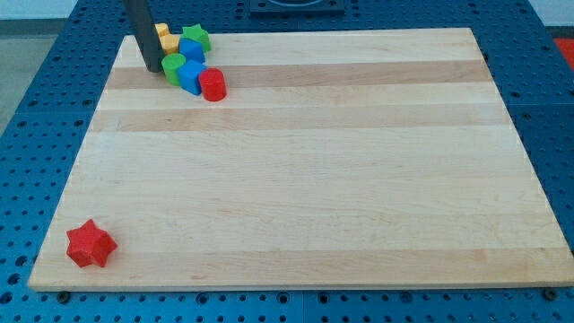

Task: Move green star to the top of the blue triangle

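Observation:
The green star lies at the view's top left, at the upper right of a tight cluster of blocks. Just below it and touching it is a blue block, and a second blue block lies lower in the cluster. I cannot tell which of the two is the triangle. My tip rests on the board at the cluster's left edge, right next to a green round block. The tip is left of and below the green star, and the rod hides part of a yellow block.
A red cylinder sits at the cluster's lower right, against the lower blue block. A red star lies alone near the bottom left corner of the wooden board. A blue perforated table surrounds the board.

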